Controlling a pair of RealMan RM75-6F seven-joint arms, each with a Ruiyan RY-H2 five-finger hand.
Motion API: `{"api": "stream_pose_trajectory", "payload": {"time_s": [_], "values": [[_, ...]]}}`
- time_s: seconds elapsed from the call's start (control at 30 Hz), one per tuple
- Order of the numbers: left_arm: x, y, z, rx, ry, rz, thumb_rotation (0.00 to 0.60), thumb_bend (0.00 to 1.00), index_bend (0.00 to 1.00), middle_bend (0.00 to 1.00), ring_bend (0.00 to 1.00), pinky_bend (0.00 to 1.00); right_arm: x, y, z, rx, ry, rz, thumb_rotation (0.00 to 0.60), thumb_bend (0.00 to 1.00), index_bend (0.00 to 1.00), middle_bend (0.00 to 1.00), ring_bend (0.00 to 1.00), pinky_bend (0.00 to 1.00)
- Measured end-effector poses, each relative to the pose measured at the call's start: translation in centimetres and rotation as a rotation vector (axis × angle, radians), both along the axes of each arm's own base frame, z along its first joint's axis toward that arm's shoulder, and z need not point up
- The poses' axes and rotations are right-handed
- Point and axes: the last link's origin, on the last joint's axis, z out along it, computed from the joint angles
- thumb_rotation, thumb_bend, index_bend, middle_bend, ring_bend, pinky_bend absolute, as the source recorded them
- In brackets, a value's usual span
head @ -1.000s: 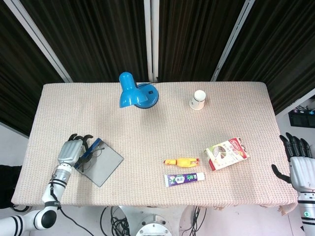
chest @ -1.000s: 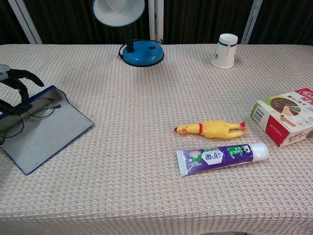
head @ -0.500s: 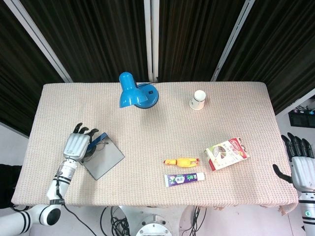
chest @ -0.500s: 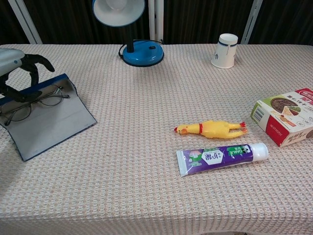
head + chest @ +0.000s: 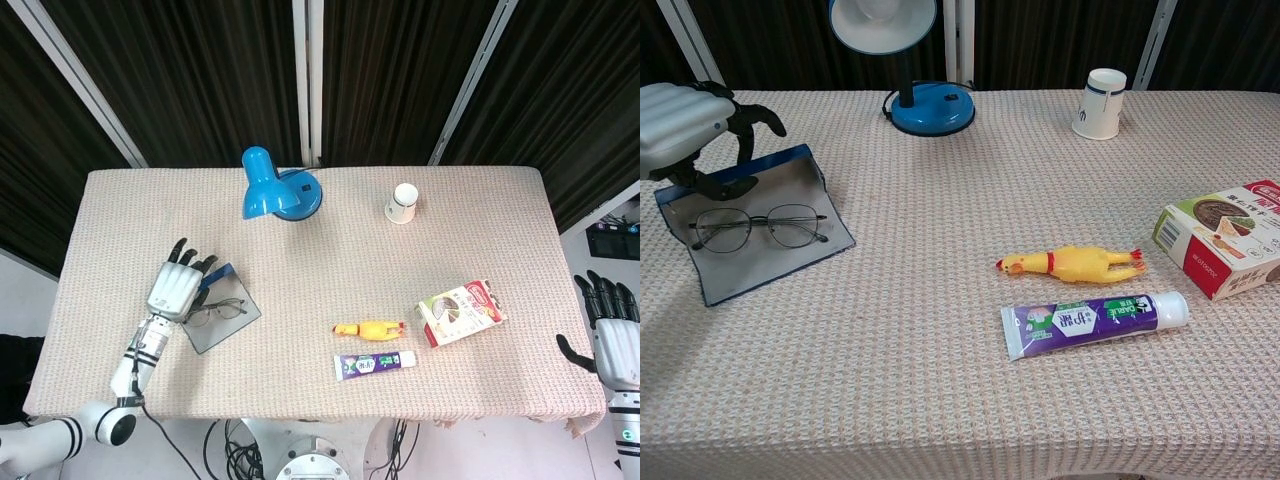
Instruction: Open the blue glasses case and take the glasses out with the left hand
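The blue glasses case [image 5: 770, 235] is lying open and flat near the table's [image 5: 330, 230] left edge, and the glasses [image 5: 760, 226] are sitting on its grey lining, lenses side by side, long axis running roughly left to right; the left hand [image 5: 685, 125] is hovering at the case's far left corner, fingers curled down over the blue rim, apparently touching it, though I cannot tell if it is truly gripping; the glasses are lying just toward the robot and a little right of those fingers; the right hand [image 5: 610, 335] is waiting well apart, off the right edge, fingers spread and empty; compared with a second ago, the case is sitting turned and further in, and the glasses are lying clear of the hand.
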Motion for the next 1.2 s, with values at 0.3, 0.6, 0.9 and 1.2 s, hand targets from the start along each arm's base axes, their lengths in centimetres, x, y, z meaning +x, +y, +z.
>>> {"api": "stream_pose_trajectory", "payload": {"time_s": [0.3,0.6,0.9,1.2], "values": [[-0.4,1.4,-0.1,0.067,0.096,-0.127,0.600,0.40,0.24,0.60,0.23,0.10,-0.1,-0.1,-0.2,0.002,-0.002,-0.003,0.600,0.22,0.00,0.00,0.00,0.00],[-0.1,2.1,-0.5,0.095,0.081,-0.205,0.600,0.40,0.24,0.60,0.23,0.10,-0.1,-0.1,-0.1,0.002,-0.002,-0.004,0.600,0.22,0.00,0.00,0.00,0.00],[-0.4,2.9,-0.7,0.095,0.082,-0.176,0.600,0.38,0.23,0.41,0.18,0.10,-0.3,0.0,-0.2,0.007,-0.006,-0.008,0.600,0.22,0.00,0.00,0.00,0.00],[-0.8,3.3,-0.6,0.069,0.006,-0.068,0.600,0.32,0.12,0.12,0.00,0.06,-0.3,-0.1,-0.2,0.006,-0.005,-0.007,0.600,0.22,0.00,0.00,0.00,0.00]]}}
